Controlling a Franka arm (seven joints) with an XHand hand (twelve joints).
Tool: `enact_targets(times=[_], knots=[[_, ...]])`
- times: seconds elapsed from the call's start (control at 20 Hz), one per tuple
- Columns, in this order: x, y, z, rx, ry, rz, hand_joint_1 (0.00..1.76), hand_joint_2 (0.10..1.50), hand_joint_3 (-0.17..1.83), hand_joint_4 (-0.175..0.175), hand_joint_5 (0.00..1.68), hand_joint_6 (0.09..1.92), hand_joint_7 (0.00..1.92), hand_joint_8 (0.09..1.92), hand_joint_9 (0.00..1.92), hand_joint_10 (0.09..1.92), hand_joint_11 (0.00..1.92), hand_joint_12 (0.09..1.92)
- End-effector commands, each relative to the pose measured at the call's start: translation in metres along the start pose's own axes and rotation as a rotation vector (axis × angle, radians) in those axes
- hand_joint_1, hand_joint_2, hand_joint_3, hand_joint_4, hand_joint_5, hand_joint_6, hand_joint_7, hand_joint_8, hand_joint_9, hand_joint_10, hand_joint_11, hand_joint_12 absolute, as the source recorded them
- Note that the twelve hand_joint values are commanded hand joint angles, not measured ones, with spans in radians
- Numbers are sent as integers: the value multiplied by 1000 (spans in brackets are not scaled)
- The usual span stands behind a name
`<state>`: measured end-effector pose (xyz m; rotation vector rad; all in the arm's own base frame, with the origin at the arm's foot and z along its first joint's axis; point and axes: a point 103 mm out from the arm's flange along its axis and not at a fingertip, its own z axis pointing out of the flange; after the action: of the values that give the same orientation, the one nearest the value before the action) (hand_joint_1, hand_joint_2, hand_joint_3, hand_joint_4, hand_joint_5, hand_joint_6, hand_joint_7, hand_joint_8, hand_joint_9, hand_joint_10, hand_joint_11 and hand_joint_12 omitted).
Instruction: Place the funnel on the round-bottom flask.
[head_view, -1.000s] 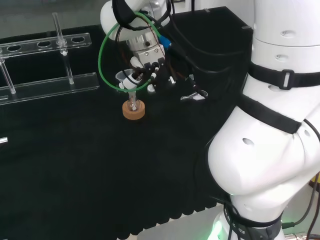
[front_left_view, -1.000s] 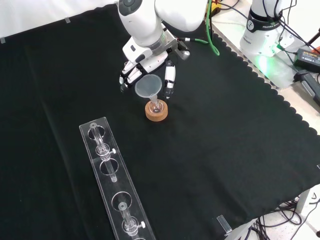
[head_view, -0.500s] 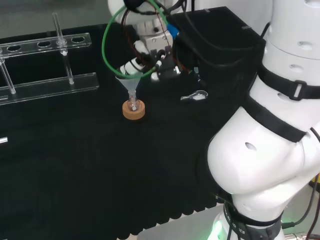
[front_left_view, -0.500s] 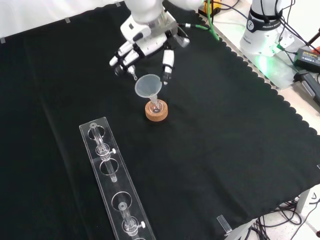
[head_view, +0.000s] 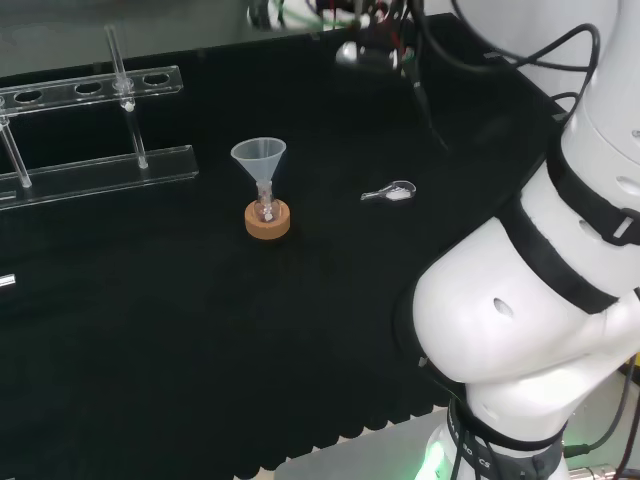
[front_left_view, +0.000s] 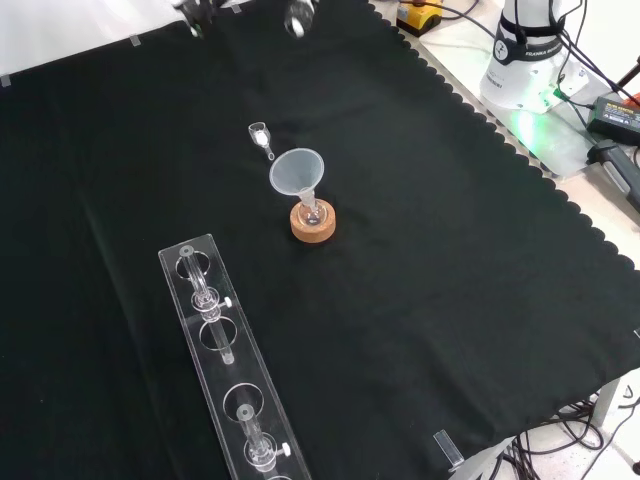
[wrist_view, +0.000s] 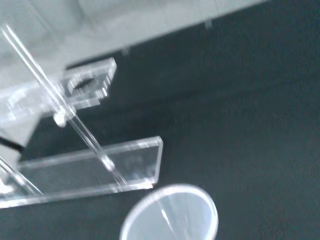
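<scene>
Spreading across the bench, the black cloth (front_left_view: 450, 300) is carrying a clear rack (front_left_view: 225, 365). The funnel (front_left_view: 297, 172) is sitting upright in the flask (front_left_view: 312, 212) on its cork ring (front_left_view: 313, 225), so placement looks finished. The hand (front_left_view: 295, 15) is barely showing; its fingers I cannot tell.

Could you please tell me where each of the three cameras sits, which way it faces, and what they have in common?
Head view: behind and above the arm's base, looking over the bench; the arm's white links stand at its right.
Front view: in front of the arm, looking down on the cloth; fingertips of the hand show at the top edge.
Wrist view: at the wrist, looking at the clear rack and the funnel.
Shared: head and front views both show the funnel seated in the flask on its cork ring, with the rack beside it.
</scene>
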<state>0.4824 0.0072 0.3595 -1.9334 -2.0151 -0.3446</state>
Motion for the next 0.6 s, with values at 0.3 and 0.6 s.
enact_targets(times=[0.3, 0.6], knots=[[-57, 52, -65, -65, 196, -57, 209, 741, 8, -169, 0, 87, 0, 87, 0, 218, 0, 1561], [-82, 63, -67, -103, 260, -63, 219, 751, 12, -175, 0, 87, 0, 87, 0, 248, 0, 1551]])
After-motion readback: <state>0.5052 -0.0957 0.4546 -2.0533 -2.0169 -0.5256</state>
